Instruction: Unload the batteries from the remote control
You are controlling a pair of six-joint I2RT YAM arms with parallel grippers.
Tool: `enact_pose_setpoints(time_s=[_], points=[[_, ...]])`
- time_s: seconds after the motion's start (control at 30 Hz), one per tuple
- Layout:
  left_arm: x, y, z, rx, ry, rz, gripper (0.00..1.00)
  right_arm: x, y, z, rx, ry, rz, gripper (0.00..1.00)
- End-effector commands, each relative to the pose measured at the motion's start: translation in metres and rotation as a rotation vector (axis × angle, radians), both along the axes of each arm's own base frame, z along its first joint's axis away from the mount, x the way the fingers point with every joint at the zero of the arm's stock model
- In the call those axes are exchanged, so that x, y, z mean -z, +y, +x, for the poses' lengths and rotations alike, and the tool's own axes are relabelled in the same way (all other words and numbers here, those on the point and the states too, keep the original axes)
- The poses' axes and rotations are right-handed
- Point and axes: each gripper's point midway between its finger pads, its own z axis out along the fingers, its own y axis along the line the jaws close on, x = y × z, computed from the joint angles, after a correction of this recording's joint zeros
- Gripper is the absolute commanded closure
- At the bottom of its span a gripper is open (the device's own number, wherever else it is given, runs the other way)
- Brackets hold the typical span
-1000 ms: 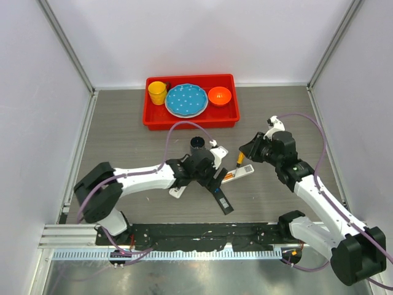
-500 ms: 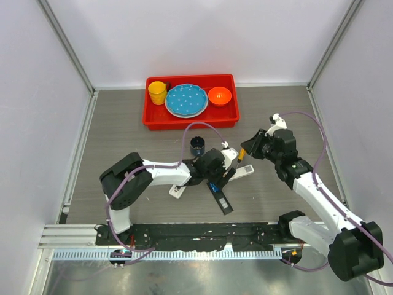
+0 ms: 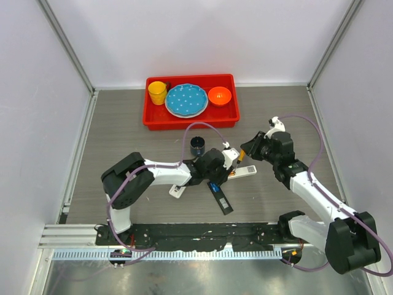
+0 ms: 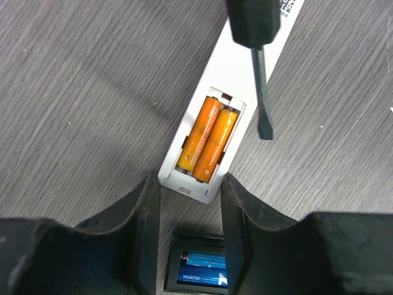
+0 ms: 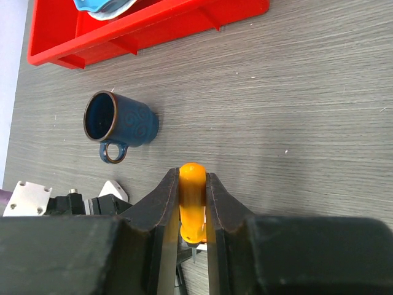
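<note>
A white remote (image 4: 245, 80) lies face down with its battery bay open, holding two orange batteries (image 4: 209, 141); it also shows in the top view (image 3: 244, 171). My left gripper (image 4: 187, 184) is open, its jaws on either side of the remote's near end. Below them a black remote (image 4: 199, 265) holds blue batteries (image 4: 202, 275). My right gripper (image 5: 192, 184) is shut on an orange-handled screwdriver (image 5: 192, 196). The screwdriver's blade (image 4: 263, 104) hovers just right of the orange batteries. In the top view the left gripper (image 3: 229, 167) and the right gripper (image 3: 247, 152) are close together.
A dark blue mug (image 3: 198, 145) stands just behind the left gripper, also in the right wrist view (image 5: 120, 123). A red tray (image 3: 190, 120) at the back holds a yellow cup, blue plate and orange bowl. The black remote (image 3: 221, 196) and another white remote (image 3: 177, 192) lie near the left arm.
My left gripper has moved right, from over the black remote to the white remote's end. My right gripper with the screwdriver has shifted slightly closer to the remote.
</note>
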Motion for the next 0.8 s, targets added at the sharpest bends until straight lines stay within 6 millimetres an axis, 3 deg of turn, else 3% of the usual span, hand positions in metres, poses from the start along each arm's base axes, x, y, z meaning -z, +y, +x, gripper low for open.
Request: enact_pose_setpoints(time_s=[0.0,0.13,0.3,0.57,0.77], points=[[-0.007,-0.009,-0.022,0.05,0.047,-0.051,0.66,-0.017,0.003,0.011,0.006,-0.078,0.033,0.99],[-0.007,-0.01,-0.03,0.058,0.048,-0.048,0.51,-0.013,0.0,0.012,0.016,-0.074,0.025,0.99],[-0.003,-0.007,-0.019,0.026,0.002,-0.014,0.27,-0.013,-0.002,0.011,0.025,-0.08,0.012,0.99],[0.002,-0.015,-0.002,0.013,-0.05,0.024,0.24,-0.009,-0.007,0.01,0.039,-0.073,-0.009,0.99],[0.007,-0.017,-0.001,0.024,-0.048,0.034,0.25,-0.007,-0.008,0.009,0.043,-0.068,-0.011,0.99]])
